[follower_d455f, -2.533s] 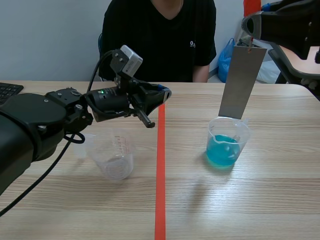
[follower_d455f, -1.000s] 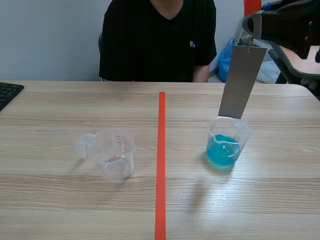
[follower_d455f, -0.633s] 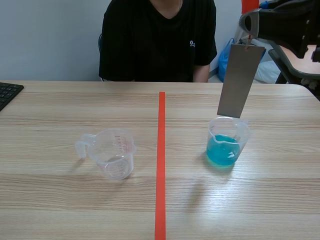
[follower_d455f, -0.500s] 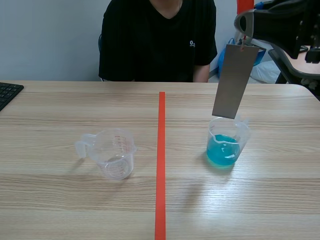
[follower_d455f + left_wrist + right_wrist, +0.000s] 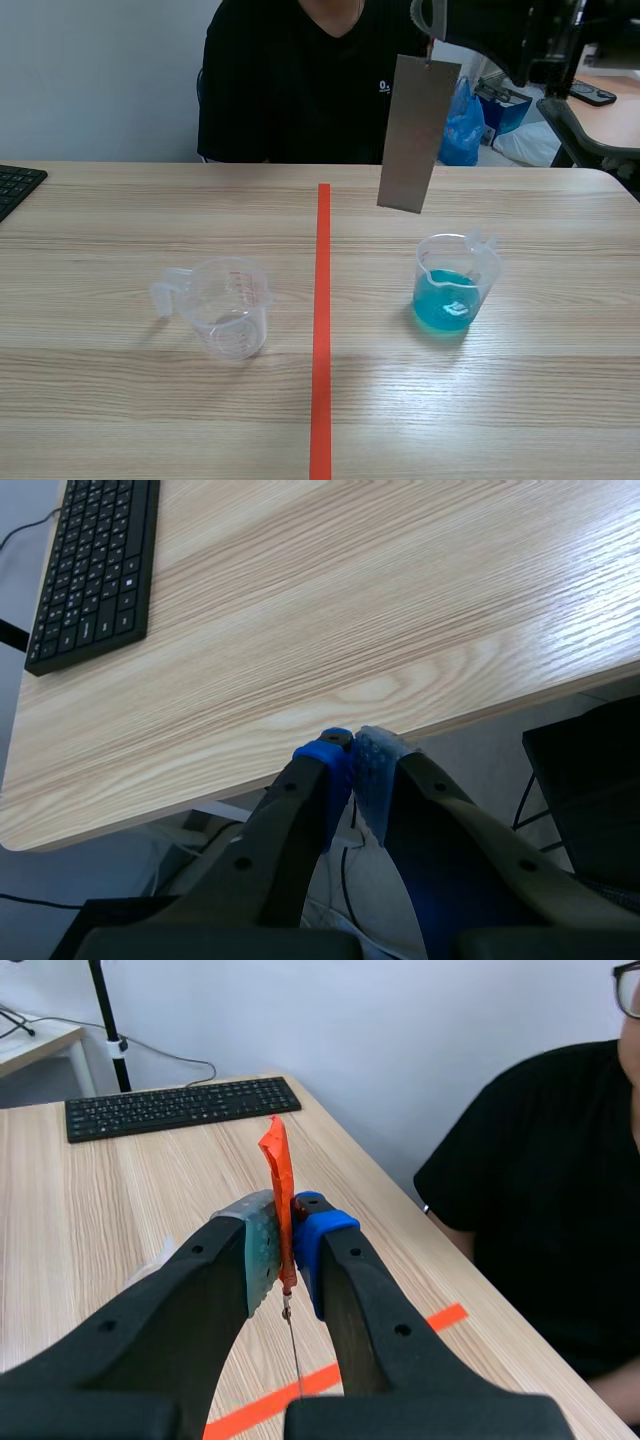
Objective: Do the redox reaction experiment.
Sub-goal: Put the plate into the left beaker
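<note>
A grey metal plate (image 5: 415,135) hangs by an orange tab (image 5: 278,1195) from my right gripper (image 5: 432,35), which is shut on the tab. The plate hangs in the air, left of and above the beaker of blue liquid (image 5: 455,285), and is clear of it. In the right wrist view only the plate's thin edge (image 5: 293,1355) shows under the right gripper (image 5: 288,1260). An empty clear measuring beaker (image 5: 228,305) stands left of the red tape line (image 5: 322,330). My left gripper (image 5: 352,755) is shut on nothing, beyond the table's edge (image 5: 300,770) and out of the scene view.
A person in a black shirt (image 5: 315,80) sits across the table. A black keyboard (image 5: 15,185) lies at the far left of the table; the keyboard (image 5: 95,570) also shows ahead of the left gripper. A blue bag (image 5: 465,125) is behind the table's right end.
The left arm has drawn back out of the scene view. The right arm has lifted the plate from just above the blue beaker and carried it left toward the tape line.
</note>
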